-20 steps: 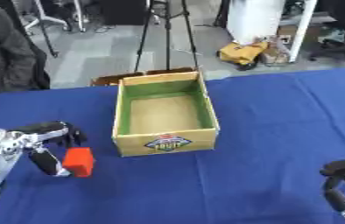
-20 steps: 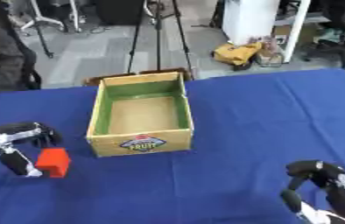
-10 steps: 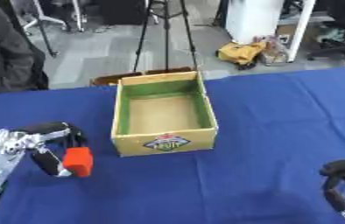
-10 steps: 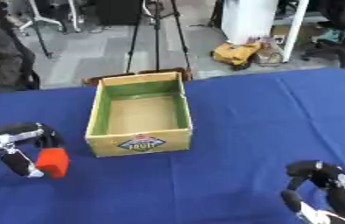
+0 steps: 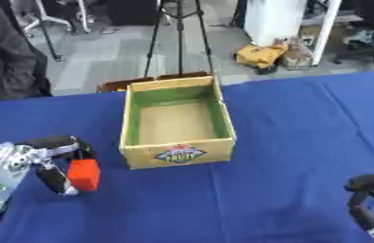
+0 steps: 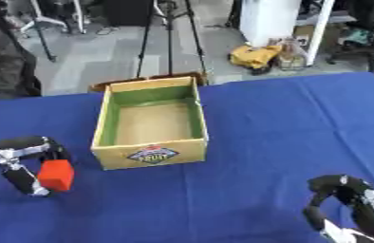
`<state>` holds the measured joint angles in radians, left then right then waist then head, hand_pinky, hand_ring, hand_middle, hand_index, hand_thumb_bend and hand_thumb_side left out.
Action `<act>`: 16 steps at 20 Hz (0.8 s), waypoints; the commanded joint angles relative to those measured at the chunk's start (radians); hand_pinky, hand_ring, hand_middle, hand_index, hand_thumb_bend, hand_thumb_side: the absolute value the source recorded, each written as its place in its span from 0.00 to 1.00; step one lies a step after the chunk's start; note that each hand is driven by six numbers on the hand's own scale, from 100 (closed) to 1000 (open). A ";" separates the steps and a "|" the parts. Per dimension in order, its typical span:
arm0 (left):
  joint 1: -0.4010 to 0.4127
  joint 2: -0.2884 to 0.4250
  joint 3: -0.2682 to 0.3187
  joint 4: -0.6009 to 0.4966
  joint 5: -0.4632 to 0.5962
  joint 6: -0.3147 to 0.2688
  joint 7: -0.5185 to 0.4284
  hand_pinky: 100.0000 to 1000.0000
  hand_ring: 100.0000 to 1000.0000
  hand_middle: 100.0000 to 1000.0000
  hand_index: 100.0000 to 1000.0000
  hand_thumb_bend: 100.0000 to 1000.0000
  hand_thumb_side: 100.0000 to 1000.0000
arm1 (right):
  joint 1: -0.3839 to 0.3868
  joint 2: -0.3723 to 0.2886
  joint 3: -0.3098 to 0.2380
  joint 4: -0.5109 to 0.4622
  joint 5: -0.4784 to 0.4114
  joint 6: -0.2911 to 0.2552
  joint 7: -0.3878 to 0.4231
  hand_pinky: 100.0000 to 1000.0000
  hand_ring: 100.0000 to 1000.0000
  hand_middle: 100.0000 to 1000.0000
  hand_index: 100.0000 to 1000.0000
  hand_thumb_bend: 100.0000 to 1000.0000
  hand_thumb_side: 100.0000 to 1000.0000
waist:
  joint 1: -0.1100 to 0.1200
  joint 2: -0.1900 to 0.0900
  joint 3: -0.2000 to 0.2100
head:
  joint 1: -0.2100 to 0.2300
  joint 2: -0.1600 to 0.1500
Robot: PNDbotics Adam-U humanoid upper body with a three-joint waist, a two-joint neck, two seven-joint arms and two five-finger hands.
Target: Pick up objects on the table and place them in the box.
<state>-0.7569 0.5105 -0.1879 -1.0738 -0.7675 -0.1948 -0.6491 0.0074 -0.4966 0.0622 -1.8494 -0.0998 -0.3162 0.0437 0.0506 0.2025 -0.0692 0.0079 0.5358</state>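
A small red-orange block [image 5: 84, 174] stands on the blue table, left of the box. My left hand [image 5: 45, 159] is curled round it, fingers over its top and thumb below its left side. The open cardboard box [image 5: 175, 122] with green inner walls sits in the middle of the table, and nothing shows inside it. My right hand [image 6: 344, 203] rests at the lower right corner with its fingers curled, holding nothing.
The blue tablecloth [image 5: 290, 123] covers the whole work surface. A tripod [image 5: 178, 38] stands on the floor behind the box. A person in dark clothes [image 5: 4, 52] is at the far left edge, away from the table's things.
My left hand with the red block has shifted only slightly. The right hand stays in the lower right corner.
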 commanded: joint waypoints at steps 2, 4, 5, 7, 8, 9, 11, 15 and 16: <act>-0.019 0.017 -0.001 -0.007 -0.014 -0.007 0.005 0.62 0.56 0.56 0.73 0.51 0.00 | -0.010 -0.014 -0.005 -0.007 0.001 -0.002 0.003 0.72 0.42 0.36 0.66 0.47 0.37 | -0.002 -0.011 -0.001 | 0.002 -0.001; -0.018 0.016 -0.001 -0.006 -0.020 -0.008 0.012 0.59 0.54 0.54 0.71 0.51 0.00 | -0.011 -0.014 -0.005 -0.007 0.001 -0.002 0.002 0.72 0.42 0.36 0.66 0.47 0.37 | -0.003 -0.011 -0.001 | 0.001 -0.001; -0.017 0.015 -0.001 -0.007 -0.024 -0.009 0.017 0.57 0.53 0.52 0.69 0.51 0.00 | -0.011 -0.014 -0.005 -0.007 0.001 -0.002 0.002 0.72 0.42 0.36 0.66 0.47 0.37 | -0.003 -0.010 -0.001 | 0.001 -0.001; -0.016 0.015 -0.002 -0.008 -0.032 -0.011 0.030 0.53 0.49 0.48 0.65 0.49 0.00 | -0.011 -0.014 -0.005 -0.007 0.002 -0.002 0.002 0.72 0.42 0.36 0.66 0.47 0.38 | -0.003 -0.009 -0.002 | 0.001 -0.001; -0.016 0.014 -0.002 -0.009 -0.036 -0.012 0.037 0.50 0.46 0.46 0.63 0.49 0.00 | -0.011 -0.013 -0.006 -0.007 0.002 -0.002 0.002 0.72 0.42 0.36 0.66 0.47 0.38 | -0.003 -0.009 -0.002 | 0.001 -0.002; -0.016 0.014 -0.002 -0.009 -0.041 -0.013 0.046 0.48 0.45 0.44 0.61 0.49 0.00 | -0.011 -0.013 -0.006 -0.007 0.002 -0.002 0.002 0.72 0.42 0.36 0.66 0.47 0.38 | -0.004 -0.009 -0.002 | 0.001 -0.002; -0.016 0.014 -0.001 -0.012 -0.052 -0.014 0.067 0.42 0.40 0.38 0.54 0.47 0.00 | -0.011 -0.013 -0.006 -0.007 0.002 -0.002 0.002 0.72 0.42 0.36 0.66 0.47 0.38 | -0.004 -0.009 -0.002 | 0.001 -0.002; -0.014 0.012 -0.001 -0.010 -0.070 -0.018 0.110 0.37 0.36 0.34 0.50 0.46 0.00 | -0.011 -0.013 -0.006 -0.006 0.002 -0.002 0.002 0.72 0.42 0.36 0.66 0.47 0.38 | -0.003 -0.008 -0.003 | 0.001 -0.001; -0.014 0.012 -0.002 -0.008 -0.072 -0.019 0.115 0.37 0.36 0.34 0.50 0.46 0.00 | -0.011 -0.013 -0.006 -0.006 0.002 -0.002 0.002 0.72 0.42 0.36 0.66 0.47 0.38 | -0.003 -0.008 -0.003 | 0.001 -0.001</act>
<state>-0.7568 0.5100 -0.1885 -1.0737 -0.8300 -0.2127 -0.5479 0.0036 -0.4964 0.0622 -1.8492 -0.0993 -0.3162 0.0438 0.0505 0.2063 -0.0705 0.0079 0.5358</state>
